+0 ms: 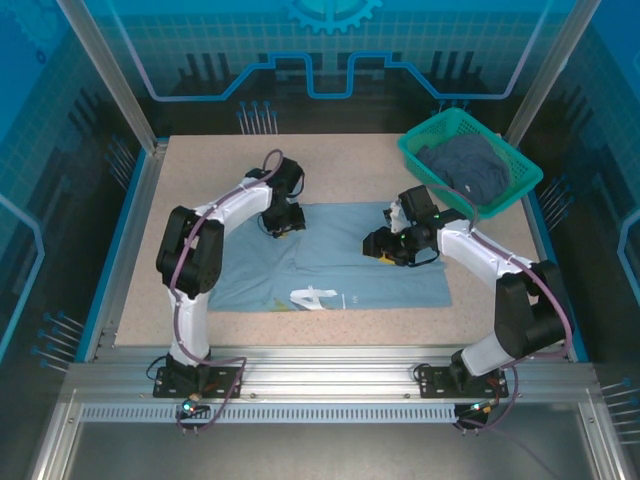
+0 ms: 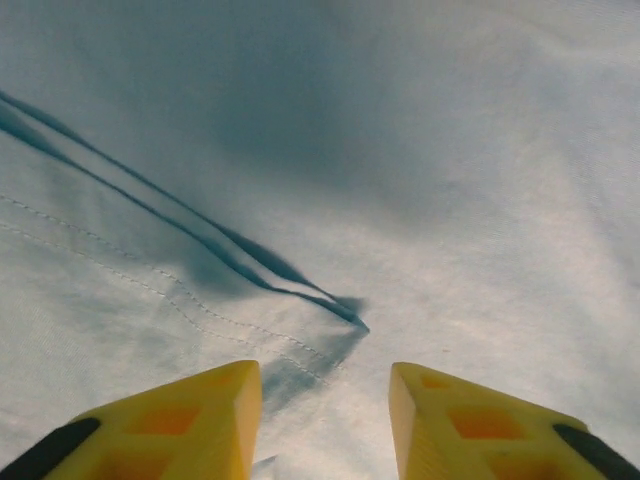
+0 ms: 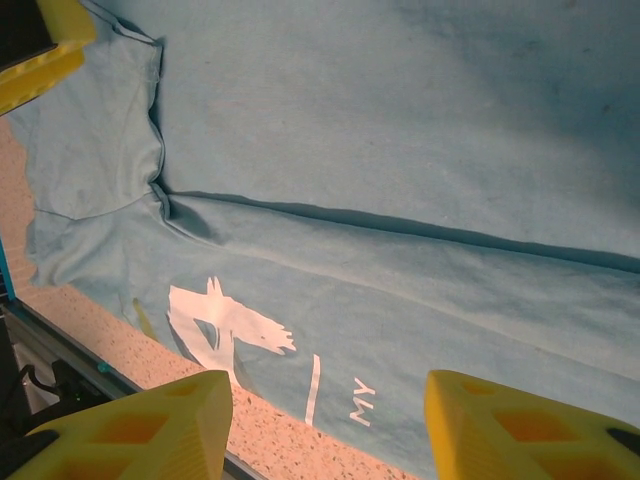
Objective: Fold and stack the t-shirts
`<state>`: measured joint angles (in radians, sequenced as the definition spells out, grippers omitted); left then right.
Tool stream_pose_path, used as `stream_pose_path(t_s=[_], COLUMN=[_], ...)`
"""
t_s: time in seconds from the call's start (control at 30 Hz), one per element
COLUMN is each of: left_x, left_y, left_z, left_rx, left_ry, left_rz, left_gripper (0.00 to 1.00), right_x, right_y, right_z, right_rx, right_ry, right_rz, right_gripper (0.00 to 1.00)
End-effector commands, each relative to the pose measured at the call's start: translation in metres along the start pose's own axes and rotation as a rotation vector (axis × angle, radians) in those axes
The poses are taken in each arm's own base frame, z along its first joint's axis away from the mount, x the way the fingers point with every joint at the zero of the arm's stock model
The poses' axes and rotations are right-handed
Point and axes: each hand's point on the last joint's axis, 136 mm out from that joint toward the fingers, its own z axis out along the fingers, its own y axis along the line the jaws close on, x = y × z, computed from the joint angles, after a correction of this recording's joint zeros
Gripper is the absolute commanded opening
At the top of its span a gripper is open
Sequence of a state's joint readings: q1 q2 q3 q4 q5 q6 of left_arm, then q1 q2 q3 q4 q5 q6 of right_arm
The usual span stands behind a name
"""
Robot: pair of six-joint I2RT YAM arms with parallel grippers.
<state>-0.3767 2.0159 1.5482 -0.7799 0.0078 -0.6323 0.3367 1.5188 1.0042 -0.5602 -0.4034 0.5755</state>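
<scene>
The pale blue-grey t-shirt (image 1: 350, 265) lies partly folded on the table, its white lettering (image 1: 315, 298) near the front edge. The same t-shirt (image 3: 400, 180) shows a long fold crease and its white print (image 3: 225, 325) in the right wrist view. My left gripper (image 1: 282, 226) hovers low over the shirt's far left part, open, with a sleeve seam and a small wrinkle (image 2: 300, 285) just ahead of its yellow fingers (image 2: 190, 425). My right gripper (image 1: 385, 250) is open above the shirt's right half, nothing between its fingers (image 3: 150, 425). The darker slate t-shirt (image 1: 468, 165) lies crumpled in the basket.
The teal-green mesh basket (image 1: 425, 165) stands at the table's back right corner. Bare speckled tabletop (image 1: 200, 180) surrounds the shirt. The metal front rail (image 1: 330, 365) runs along the near edge, and blue walls enclose the workspace.
</scene>
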Motion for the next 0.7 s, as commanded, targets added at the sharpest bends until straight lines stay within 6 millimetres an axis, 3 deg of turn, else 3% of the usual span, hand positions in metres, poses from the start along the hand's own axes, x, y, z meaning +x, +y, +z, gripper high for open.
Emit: stream_pose_path(t_s=[0.0, 0.17, 0.33, 0.5, 0.6, 0.67], left_x=[0.001, 0.024, 0.059, 0.103, 0.115, 0.103], left_y=[-0.011, 0.029, 0.118, 0.182, 0.207, 0.21], left_z=[-0.036, -0.038, -0.059, -0.079, -0.074, -0.064], left_rx=[0.104, 0.076, -0.019, -0.164, -0.173, -0.096], left_ry=[-0.066, 0.03, 0.087, 0.073, 0.059, 0.05], left_rz=[-0.033, -0.191, -0.502, -0.681, -0.795, -0.822], left_gripper=[0.43, 0.35, 0.28, 0.24, 0.32, 0.38], right_x=[-0.009, -0.01, -0.004, 0.005, 0.004, 0.002], right_y=[0.007, 0.014, 0.024, 0.001, -0.011, -0.016], right_z=[-0.01, -0.012, -0.011, -0.006, -0.004, -0.003], right_rx=[-0.023, -0.044, -0.019, 0.044, 0.023, 0.009], right_ry=[-0.036, -0.049, -0.022, 0.012, 0.013, 0.012], right_rz=[-0.001, -0.029, -0.11, -0.005, 0.076, 0.097], right_gripper=[0.54, 0.54, 0.54, 0.51, 0.51, 0.51])
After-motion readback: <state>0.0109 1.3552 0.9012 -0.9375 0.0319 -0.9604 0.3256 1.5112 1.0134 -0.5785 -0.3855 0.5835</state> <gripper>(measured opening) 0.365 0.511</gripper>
